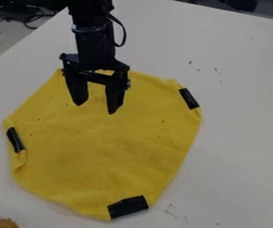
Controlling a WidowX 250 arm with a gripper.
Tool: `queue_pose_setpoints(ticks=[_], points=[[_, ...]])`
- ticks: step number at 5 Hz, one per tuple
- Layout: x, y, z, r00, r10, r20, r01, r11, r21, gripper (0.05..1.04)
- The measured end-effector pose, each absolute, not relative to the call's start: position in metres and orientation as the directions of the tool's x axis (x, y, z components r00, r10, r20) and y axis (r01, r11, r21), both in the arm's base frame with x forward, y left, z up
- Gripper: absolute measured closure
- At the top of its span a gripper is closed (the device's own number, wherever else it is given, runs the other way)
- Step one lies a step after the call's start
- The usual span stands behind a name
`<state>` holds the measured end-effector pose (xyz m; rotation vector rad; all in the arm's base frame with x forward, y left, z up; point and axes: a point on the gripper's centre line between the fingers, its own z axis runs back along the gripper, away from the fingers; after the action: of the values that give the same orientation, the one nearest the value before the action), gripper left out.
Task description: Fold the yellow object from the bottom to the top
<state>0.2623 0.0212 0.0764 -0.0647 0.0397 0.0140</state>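
1. So the yellow cloth (pixel 102 156) is lying spread out on the white table (pixel 239 111), taking up the middle and left, its far edge running behind the gripper (pixel 95 109).
2. The gripper is hanging over the far part of the cloth, fingers standing well apart, and it isn't holding anything. Can't tell if the tips are touching the fabric.
3. Black tape is sitting on the cloth in three spots: the near edge (pixel 127 207), the left edge (pixel 15 140) and the far right (pixel 189 98).
4. Step-wise, I'm guessing we're looking at the pre-grasp stage, since no fold is crossing the middle and the near edge is lying on the near side.
5. Next move, imo: going to the near edge, lowering around the near tape, closing on it, then lifting and carrying it toward the far edge before letting go.
6. I'd be watching for the tips sliding over thin fabric, or the whole cloth dragging instead of folding.
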Motion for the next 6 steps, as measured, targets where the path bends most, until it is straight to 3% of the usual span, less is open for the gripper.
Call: queue_pose_setpoints(ticks=[2, 4, 6], points=[[0.214, -0.025, 0.063, 0.981, 0.193, 0.023, -0.192, 0.980, -0.049, 0.085], [0.200, -0.040, 0.017, 0.967, 0.253, 0.036, -0.249, 0.964, -0.089, 0.085], [0.186, -0.064, 0.002, 0.958, 0.280, 0.065, -0.273, 0.957, -0.097, 0.085]])
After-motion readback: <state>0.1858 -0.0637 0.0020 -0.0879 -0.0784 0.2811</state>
